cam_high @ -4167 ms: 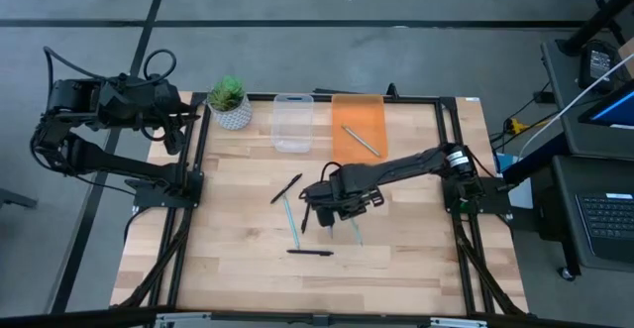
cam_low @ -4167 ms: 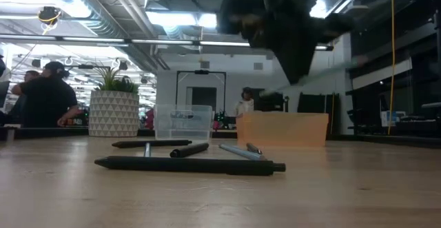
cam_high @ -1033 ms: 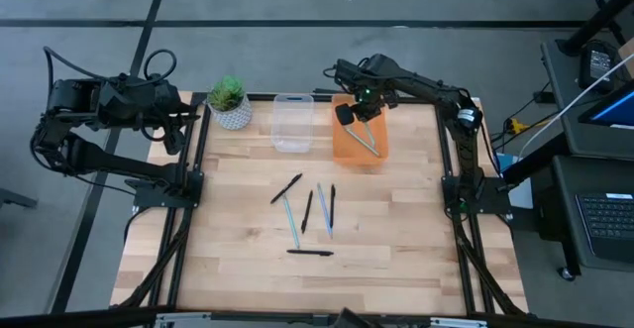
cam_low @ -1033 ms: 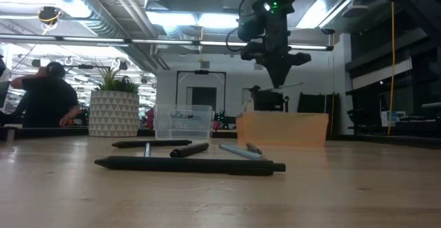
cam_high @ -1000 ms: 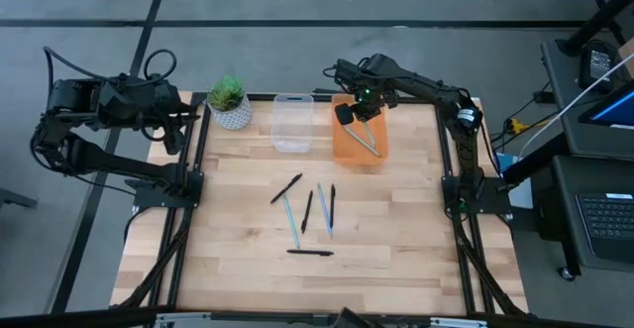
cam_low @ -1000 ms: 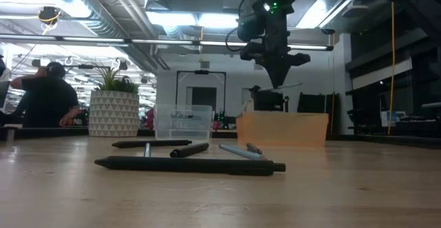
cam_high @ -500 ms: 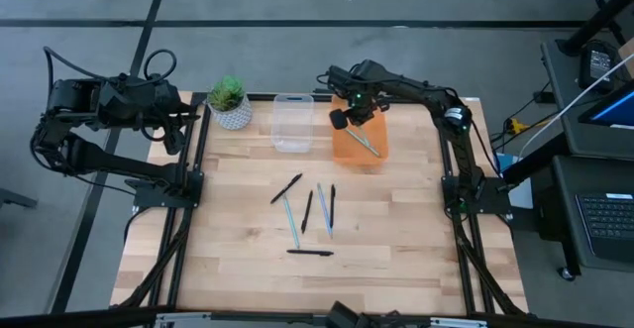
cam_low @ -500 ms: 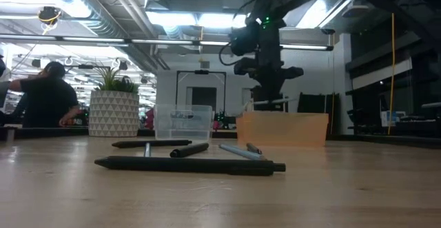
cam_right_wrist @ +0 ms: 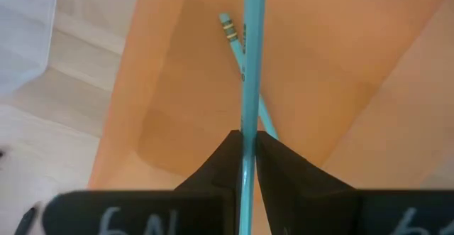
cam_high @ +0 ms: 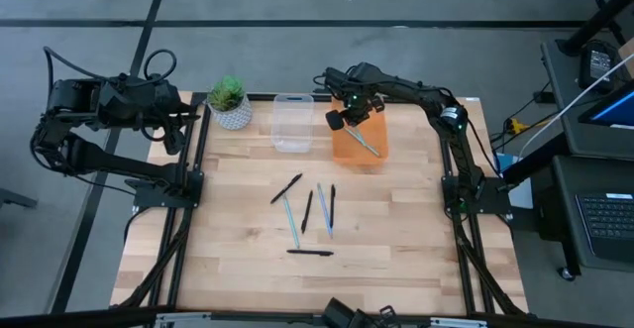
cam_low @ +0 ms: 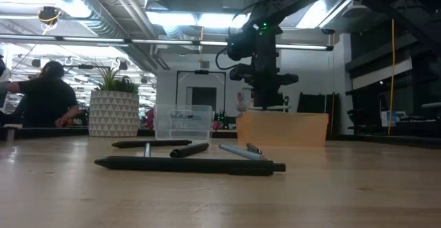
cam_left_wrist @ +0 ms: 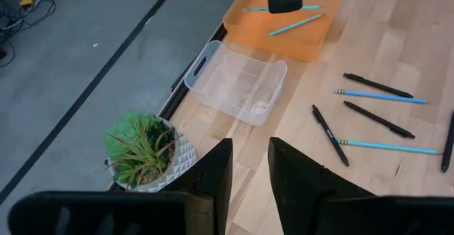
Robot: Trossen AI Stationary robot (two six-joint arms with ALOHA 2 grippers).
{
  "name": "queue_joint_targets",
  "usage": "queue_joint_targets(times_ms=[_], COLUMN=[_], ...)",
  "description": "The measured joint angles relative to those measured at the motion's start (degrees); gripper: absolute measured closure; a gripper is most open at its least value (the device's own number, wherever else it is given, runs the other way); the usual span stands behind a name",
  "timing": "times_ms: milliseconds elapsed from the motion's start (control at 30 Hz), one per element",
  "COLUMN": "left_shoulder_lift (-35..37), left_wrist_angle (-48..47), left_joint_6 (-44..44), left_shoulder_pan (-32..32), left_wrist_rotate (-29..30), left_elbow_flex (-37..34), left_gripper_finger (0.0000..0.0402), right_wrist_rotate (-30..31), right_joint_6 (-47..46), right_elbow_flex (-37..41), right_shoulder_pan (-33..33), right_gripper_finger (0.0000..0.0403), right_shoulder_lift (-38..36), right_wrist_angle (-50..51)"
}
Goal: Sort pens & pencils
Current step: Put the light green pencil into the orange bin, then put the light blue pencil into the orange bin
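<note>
My right gripper (cam_high: 340,120) hovers over the left part of the orange bin (cam_high: 371,115) at the table's far side, shut on a teal pencil (cam_right_wrist: 250,50). A second teal pencil (cam_high: 364,140) lies flat on the bin's floor. Two teal sticks (cam_high: 290,219) and several black ones (cam_high: 310,253) lie flat on the table's middle. In the low view the right gripper (cam_low: 265,98) hangs just above the bin (cam_low: 282,128). My left gripper (cam_left_wrist: 250,171) waits open beyond the table's left edge. My right gripper pinches the teal pencil between its two fingers, about at the middle of its length (cam_right_wrist: 248,121). The fingers come from above, pointing down, and lie across the pencil. The pencil is lifted clear over the orange bin, roughly level.
A clear plastic container (cam_high: 292,122) stands left of the orange bin, and a potted plant (cam_high: 228,100) stands at the far left corner. Bare wood lies at the table's near side and right. People show in the room behind the table.
My right gripper, still shut on the teal pencil, has moved from over the table's middle to over the orange bin at the far side. The pencil has gone from tilted to roughly level. The sticks on the table have not moved.
</note>
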State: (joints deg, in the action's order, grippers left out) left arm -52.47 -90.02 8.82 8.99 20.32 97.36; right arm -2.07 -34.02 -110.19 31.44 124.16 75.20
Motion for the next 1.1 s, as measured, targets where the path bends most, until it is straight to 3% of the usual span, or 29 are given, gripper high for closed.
queue_joint_targets(times_ms=[667,1100], left_shoulder_lift=[0.00,0.00], left_wrist_angle=[0.00,0.00], left_joint_6=[0.00,0.01], left_shoulder_pan=[-0.02,-0.02], left_wrist_rotate=[-0.01,-0.01], left_elbow_flex=[0.00,0.00], left_gripper_finger=[0.0315,0.0315], right_wrist_rotate=[-0.49,0.40], right_joint_6=[1.27,1.13], right_elbow_flex=[0.00,0.00], right_shoulder_pan=[0.63,0.87], right_gripper_finger=[0.0358,0.0272], right_shoulder_lift=[-0.04,-0.07], right_wrist_angle=[-0.45,0.07])
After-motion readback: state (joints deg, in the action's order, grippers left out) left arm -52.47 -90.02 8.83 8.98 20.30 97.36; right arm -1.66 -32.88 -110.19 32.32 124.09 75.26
